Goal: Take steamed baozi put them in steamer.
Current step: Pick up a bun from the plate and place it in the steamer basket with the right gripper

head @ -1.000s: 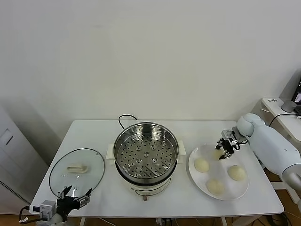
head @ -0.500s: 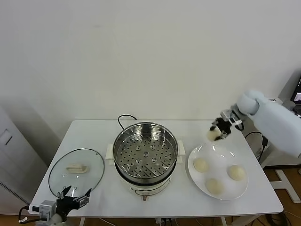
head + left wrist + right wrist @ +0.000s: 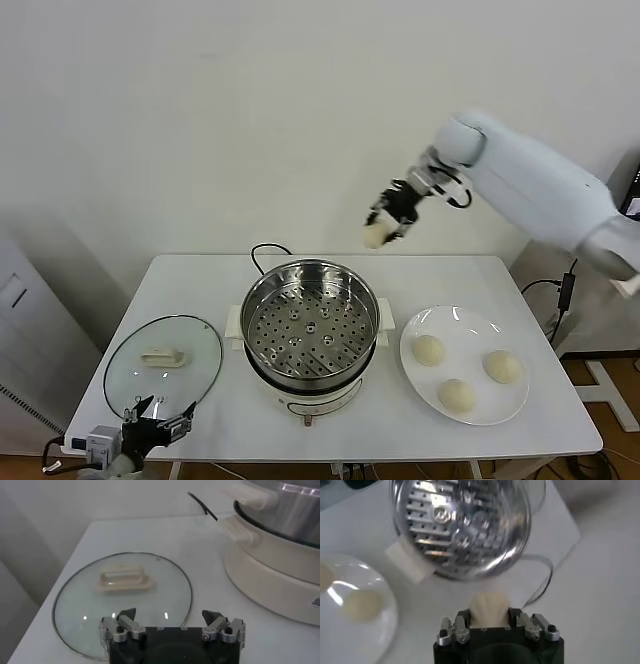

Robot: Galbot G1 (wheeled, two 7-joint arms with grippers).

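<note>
Jaws first: your right gripper (image 3: 381, 226) is closed on one baozi (image 3: 375, 236), carried high in the air behind the far right rim of the steamer (image 3: 311, 325). From the head camera you also see three baozi (image 3: 429, 350) waiting on the white plate (image 3: 512, 404) to the steamer's right, and the perforated tray inside the pot holds nothing yet. The glass lid (image 3: 164, 364) lies on the surface at the left, with your left gripper (image 3: 156, 420) parked near it, jaws wide and holding nothing.

Left wrist camera: those spread jaws hang just over the lid's near edge.

Right wrist camera: the bun sits pinched between the jaws, steamer below and ahead.

You're mid-transfer. Next, I judge, bring the bun over the tray, lower, then release.
</note>
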